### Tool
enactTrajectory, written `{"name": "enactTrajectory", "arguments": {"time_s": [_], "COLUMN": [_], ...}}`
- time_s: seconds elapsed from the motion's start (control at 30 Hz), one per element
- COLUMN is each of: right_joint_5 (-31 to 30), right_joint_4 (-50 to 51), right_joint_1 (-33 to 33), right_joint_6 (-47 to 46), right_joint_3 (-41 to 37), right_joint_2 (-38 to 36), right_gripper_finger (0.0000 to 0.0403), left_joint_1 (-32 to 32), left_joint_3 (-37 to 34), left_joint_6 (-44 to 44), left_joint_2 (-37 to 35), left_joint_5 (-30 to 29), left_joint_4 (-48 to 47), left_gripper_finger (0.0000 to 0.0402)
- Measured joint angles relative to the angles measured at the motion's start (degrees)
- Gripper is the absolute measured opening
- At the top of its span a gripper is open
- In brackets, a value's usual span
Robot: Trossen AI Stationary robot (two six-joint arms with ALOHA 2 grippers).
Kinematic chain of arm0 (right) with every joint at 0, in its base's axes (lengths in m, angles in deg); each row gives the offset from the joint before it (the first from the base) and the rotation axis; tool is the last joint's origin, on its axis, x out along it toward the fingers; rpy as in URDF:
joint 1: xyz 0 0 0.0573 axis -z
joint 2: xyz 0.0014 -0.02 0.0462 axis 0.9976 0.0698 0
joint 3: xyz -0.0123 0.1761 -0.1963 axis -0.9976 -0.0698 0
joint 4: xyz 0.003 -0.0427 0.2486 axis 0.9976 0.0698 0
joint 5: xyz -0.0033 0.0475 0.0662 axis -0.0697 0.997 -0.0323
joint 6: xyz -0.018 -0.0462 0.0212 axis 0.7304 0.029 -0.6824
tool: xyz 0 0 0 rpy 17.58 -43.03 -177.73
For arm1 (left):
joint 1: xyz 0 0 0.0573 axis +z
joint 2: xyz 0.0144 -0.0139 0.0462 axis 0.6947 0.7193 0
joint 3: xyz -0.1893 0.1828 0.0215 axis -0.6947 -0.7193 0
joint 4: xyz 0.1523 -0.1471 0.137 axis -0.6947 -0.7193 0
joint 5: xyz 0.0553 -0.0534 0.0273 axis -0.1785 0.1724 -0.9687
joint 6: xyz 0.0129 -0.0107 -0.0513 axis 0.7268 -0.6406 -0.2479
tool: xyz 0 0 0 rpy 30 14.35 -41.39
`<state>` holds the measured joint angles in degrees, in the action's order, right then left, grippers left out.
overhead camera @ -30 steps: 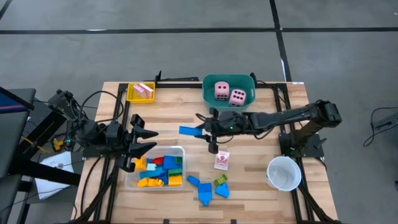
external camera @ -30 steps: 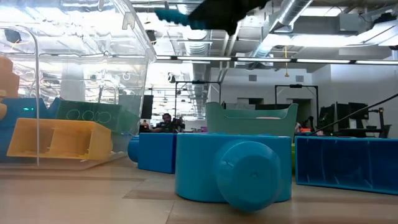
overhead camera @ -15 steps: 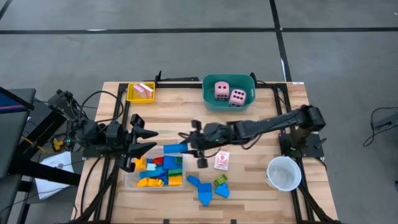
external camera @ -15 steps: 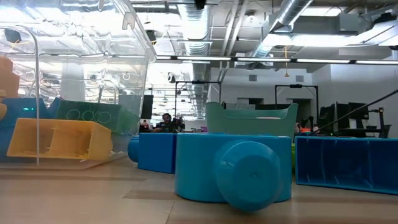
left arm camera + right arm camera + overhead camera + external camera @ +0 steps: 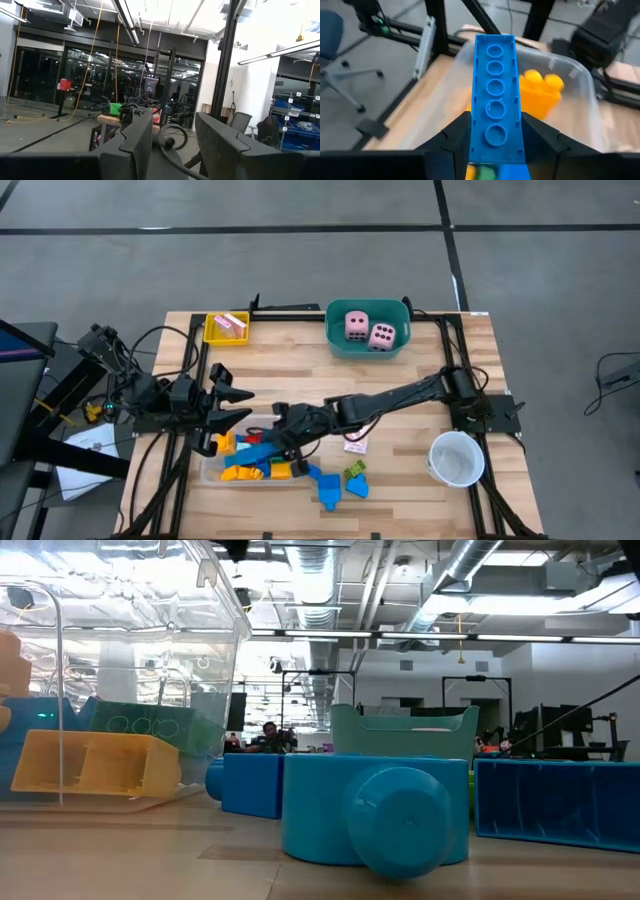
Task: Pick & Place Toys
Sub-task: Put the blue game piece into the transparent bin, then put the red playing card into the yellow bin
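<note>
right gripper (image 5: 492,135) clamped on long blue plastic studded brick (image 5: 494,107), over clear plastic tray (image 5: 212,468) at lower left of frame. place step; next, open and drop.

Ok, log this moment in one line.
right gripper: holding long blue block over clear tray | left gripper: idle at table's left edge

We see a pale wooden counter (image 5: 420,365) set on grey floor. On it, at the far edge, a small yellow tray (image 5: 226,328) holding cards and a teal tub (image 5: 367,345) with two pink dice. Toward the near edge sit a clear tray (image 5: 208,471) of mixed blocks, loose blue blocks (image 5: 330,485) with a green block (image 5: 355,470) touching them, a card (image 5: 355,446) and a white cup (image 5: 457,459).
</note>
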<state>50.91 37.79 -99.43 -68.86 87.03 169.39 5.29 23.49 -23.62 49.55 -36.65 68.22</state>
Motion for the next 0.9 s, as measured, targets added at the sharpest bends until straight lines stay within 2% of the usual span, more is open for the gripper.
{"name": "enactTrajectory", "arguments": {"time_s": [0.17,0.5,0.9], "right_joint_5": [0.8,0.6,9.9], "right_joint_4": [1.0,3.3,3.3], "right_joint_1": [0.0,0.8,4.0], "right_joint_6": [0.0,-1.2,-10.1], "right_joint_3": [0.7,0.7,0.7], "right_joint_2": [3.0,2.8,2.4], "right_gripper_finger": [0.0138,0.0142,0.0219], "left_joint_1": [0.0,0.0,0.0], "left_joint_3": [0.0,0.0,0.0], "left_joint_6": [0.0,1.5,1.9], "left_joint_2": [0.0,0.0,0.0], "left_joint_5": [0.1,0.2,0.2], "left_joint_4": [-0.1,-0.4,-0.4], "left_gripper_finger": [0.0145,0.0145,0.0145]}}
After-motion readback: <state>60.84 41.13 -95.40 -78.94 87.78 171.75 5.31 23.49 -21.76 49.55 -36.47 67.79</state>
